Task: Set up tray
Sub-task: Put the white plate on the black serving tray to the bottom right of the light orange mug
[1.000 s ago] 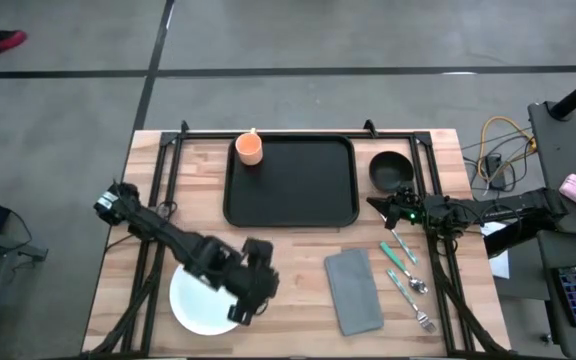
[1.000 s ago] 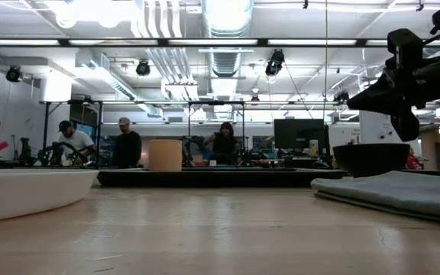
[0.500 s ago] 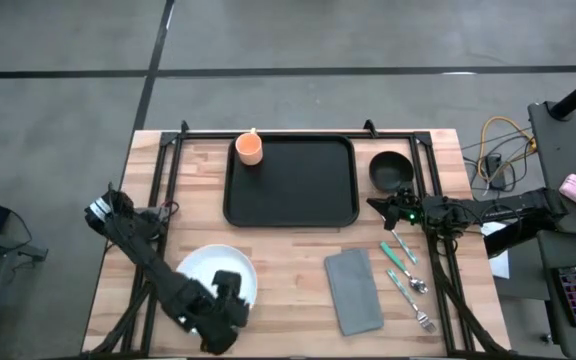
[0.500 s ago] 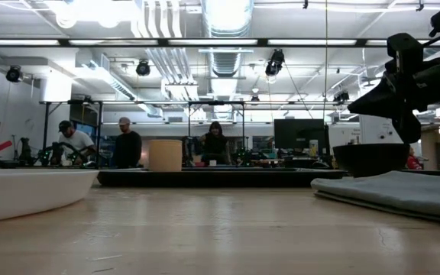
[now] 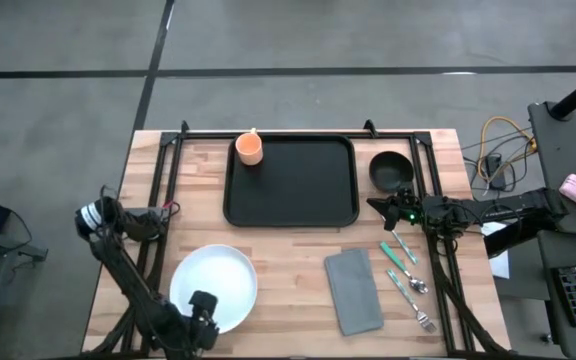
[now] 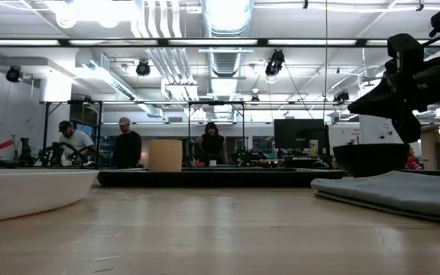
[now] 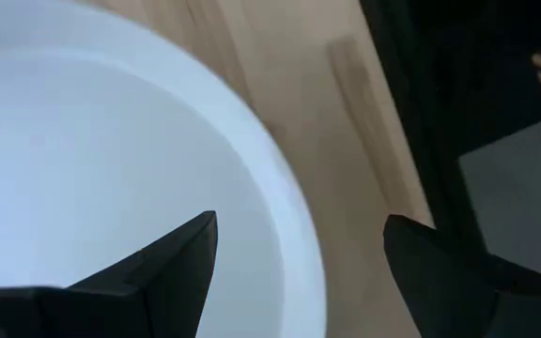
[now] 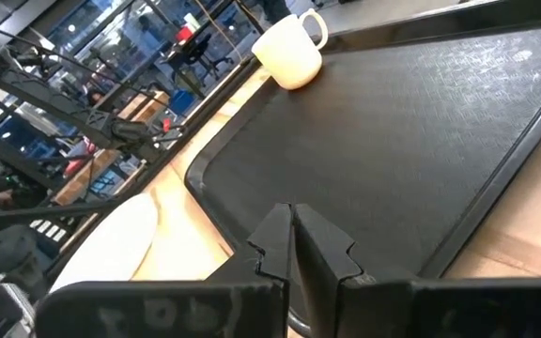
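Observation:
The black tray (image 5: 290, 180) lies flat at the table's far middle; it also shows in the right wrist view (image 8: 393, 141). An orange cup (image 5: 250, 149) stands upright in its far left corner. A white plate (image 5: 213, 288) lies flat near the table's near left. My left gripper (image 5: 198, 325) is open at the plate's near rim. In the left wrist view (image 7: 299, 230) one finger is over the plate's inside and one is outside the rim (image 7: 294, 235); I see no touch. My right gripper (image 5: 383, 207) is shut and empty, above the table by the tray's right edge.
A black bowl (image 5: 390, 170) stands right of the tray. A folded grey napkin (image 5: 353, 290) lies at the near right. Several pieces of cutlery (image 5: 408, 270) lie to the right of the napkin. Bare wood lies between plate and napkin. People stand in the room behind.
My left gripper has swung from over the plate's right side toward the table's near edge and a little left, turning as it went. It now sits at the plate's near rim. The plate shows uncovered and has stayed in place.

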Action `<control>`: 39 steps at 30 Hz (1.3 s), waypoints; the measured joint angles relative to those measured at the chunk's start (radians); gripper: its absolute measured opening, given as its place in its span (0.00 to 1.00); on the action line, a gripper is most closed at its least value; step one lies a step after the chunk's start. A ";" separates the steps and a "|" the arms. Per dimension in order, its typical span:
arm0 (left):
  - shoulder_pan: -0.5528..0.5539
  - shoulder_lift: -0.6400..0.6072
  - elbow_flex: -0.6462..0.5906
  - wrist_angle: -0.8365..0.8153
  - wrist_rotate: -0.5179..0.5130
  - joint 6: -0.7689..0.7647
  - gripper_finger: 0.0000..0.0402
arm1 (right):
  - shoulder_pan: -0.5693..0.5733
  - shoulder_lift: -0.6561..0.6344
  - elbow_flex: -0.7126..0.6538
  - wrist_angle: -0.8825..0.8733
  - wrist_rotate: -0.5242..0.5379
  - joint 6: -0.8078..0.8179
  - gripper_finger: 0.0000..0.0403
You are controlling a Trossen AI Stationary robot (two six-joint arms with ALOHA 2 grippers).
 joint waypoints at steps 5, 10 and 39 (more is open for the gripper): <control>-0.022 0.000 -0.074 0.029 0.000 -0.004 0.70 | 0.000 0.000 0.000 0.000 0.003 -0.018 0.02; -0.021 -0.002 -0.168 0.085 -0.008 -0.004 0.70 | 0.000 0.002 0.000 0.000 0.008 -0.018 0.02; 0.013 0.000 -0.191 0.211 -0.050 -0.003 0.01 | 0.000 0.004 0.000 0.000 0.008 -0.026 0.02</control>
